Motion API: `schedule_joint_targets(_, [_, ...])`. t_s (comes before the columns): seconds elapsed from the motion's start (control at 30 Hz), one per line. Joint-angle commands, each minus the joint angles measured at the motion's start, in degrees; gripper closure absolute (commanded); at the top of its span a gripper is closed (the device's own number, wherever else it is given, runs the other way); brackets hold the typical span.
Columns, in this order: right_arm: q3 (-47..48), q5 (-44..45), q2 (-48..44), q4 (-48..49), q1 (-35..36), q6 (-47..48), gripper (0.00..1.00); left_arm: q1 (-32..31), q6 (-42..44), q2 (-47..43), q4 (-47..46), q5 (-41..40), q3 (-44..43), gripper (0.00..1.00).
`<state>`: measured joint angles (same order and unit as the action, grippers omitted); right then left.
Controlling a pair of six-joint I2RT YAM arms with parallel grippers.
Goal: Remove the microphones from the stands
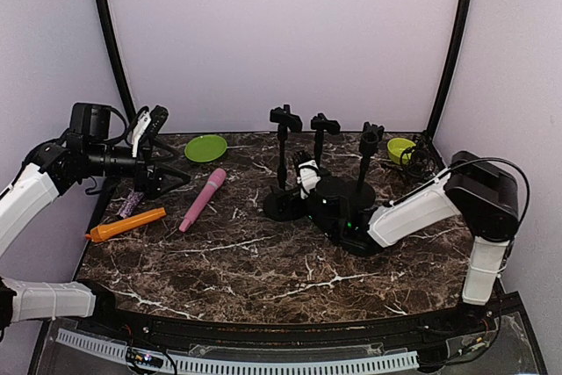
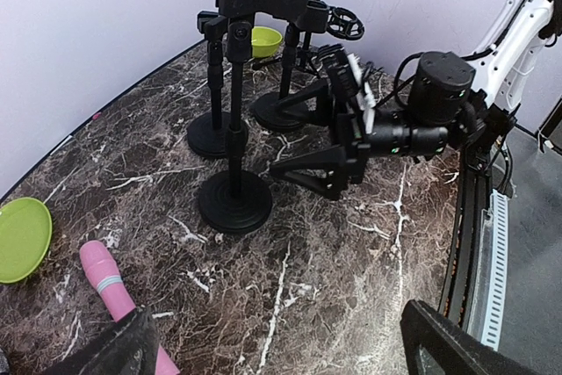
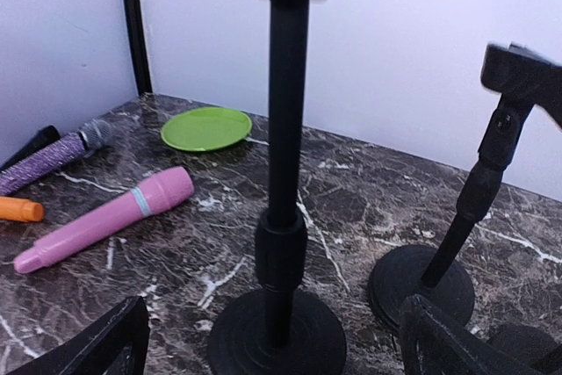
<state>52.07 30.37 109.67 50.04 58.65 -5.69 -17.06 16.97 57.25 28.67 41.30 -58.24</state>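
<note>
**Ana:** Where is the microphone?

**Ben:** No clip on the three stands seems to hold one. The pink microphone [image 1: 204,198] lies flat on the table [image 1: 263,261], at about nine o'clock from the front stand [image 2: 235,199] and well apart from it. A purple microphone [image 3: 53,157] and an orange microphone [image 1: 125,225] lie farther out the same way.

**Ana:** And the claws?

**Ben:** The right claw [image 2: 281,136] is released. Its fingers are spread wide and lined up on the front stand's post, grasping nothing. Whether the tips reach past the post cannot be told. The left claw [image 2: 272,318] is also released and empty, at the table's nine o'clock side near the pink microphone.

**Ana:** Which step is this?

**Ben:** The removal looks done, with the stands bare. Which microphone was the task's own cannot be told.

**Ana:** What does the next move call for?

**Ben:** Probably the right arm should back out toward three o'clock. It should keep its fingers wide so neither one catches the post and tips the stand.
</note>
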Motion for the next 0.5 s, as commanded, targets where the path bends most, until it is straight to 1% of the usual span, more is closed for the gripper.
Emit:
schedule_joint_targets(0.0, [-3.08, -5.01, -11.59, -5.0, 0.97, -1.18, 0.01, 0.55, 0.7, -0.72, 2.82, 0.7, -2.66, 0.01])
schedule_joint_targets(0.1, [-1.94, -8.91, -19.7, -12.52, 0.29, -1.51, 0.04, 0.75, 1.29, -0.08, 4.99, 0.55, -3.47, 0.01])
schedule_joint_targets(0.2, [3.53, -10.46, -24.46, -20.64, -1.04, -2.26, 0.05, 0.88, 1.11, 0.45, 5.93, -0.51, -3.91, 0.01])
schedule_joint_targets(0.3, [11.68, -11.54, -24.74, -29.31, -2.62, -2.36, 0.05, 1.01, 0.28, 1.44, 7.31, -1.97, -4.97, 0.01])
schedule_joint_targets(0.37, [17.2, -13.05, -23.39, -32.74, -3.53, -1.79, 0.06, 1.22, 0.09, 2.43, 9.17, -2.46, -6.22, 0.01])
schedule_joint_targets(0.47, [25.72, -13.31, -20.16, -38.14, -4.75, -3.24, 0.09, 2.66, 0.03, 3.2, 11.5, -0.19, -7.49, 0.01])
